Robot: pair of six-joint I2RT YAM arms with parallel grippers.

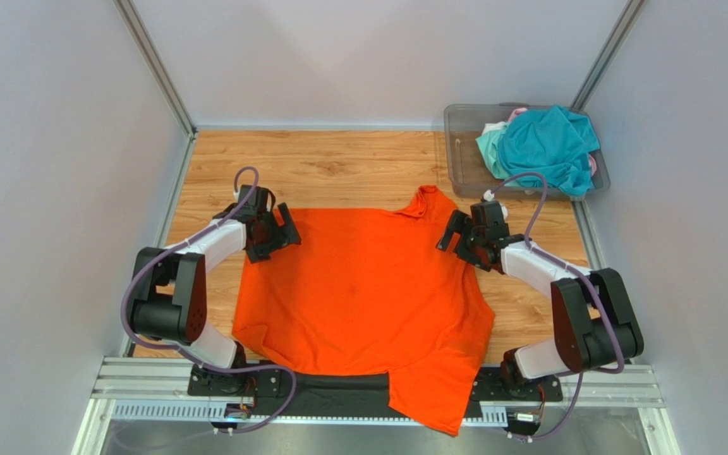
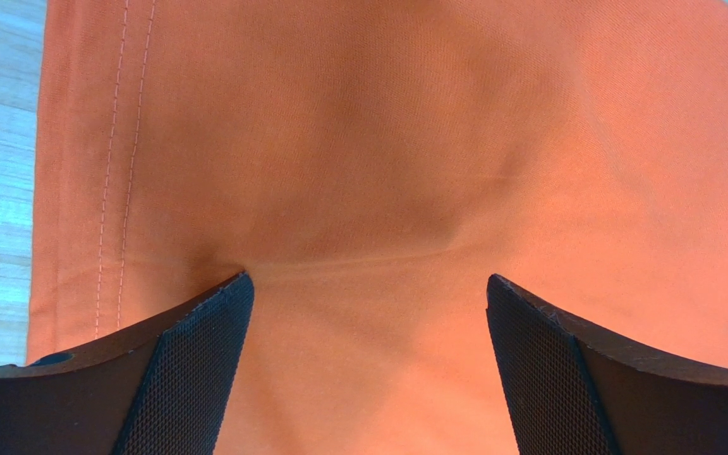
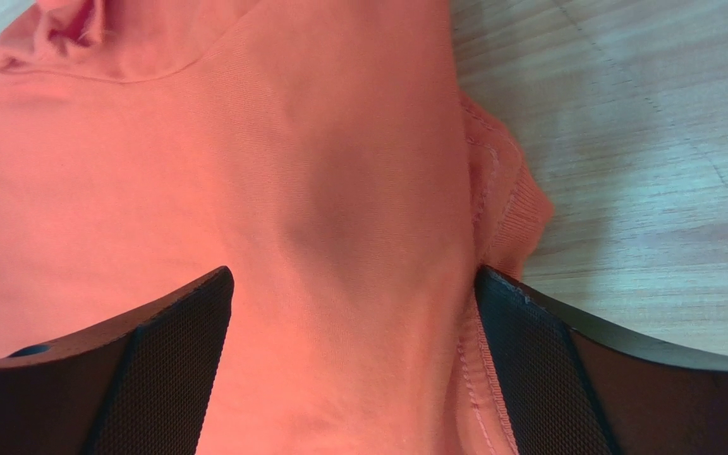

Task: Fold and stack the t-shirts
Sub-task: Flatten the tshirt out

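Observation:
The bright orange t-shirt (image 1: 368,289) lies spread on the wooden table, its lower end hanging over the near edge. My left gripper (image 1: 278,232) is open over the shirt's far left corner; in the left wrist view (image 2: 366,294) its jaws stand wide apart above orange cloth (image 2: 387,152) beside a stitched hem. My right gripper (image 1: 455,237) is open over the shirt's right edge; in the right wrist view (image 3: 354,284) its jaws straddle the cloth (image 3: 273,171) and a hemmed fold. The teal t-shirt (image 1: 548,147) lies in the bin with pale mint (image 1: 491,147) and pink cloth.
A clear grey plastic bin (image 1: 463,152) stands at the table's far right corner. Grey walls close in the table on three sides. A metal rail (image 1: 377,389) runs along the near edge by the arm bases.

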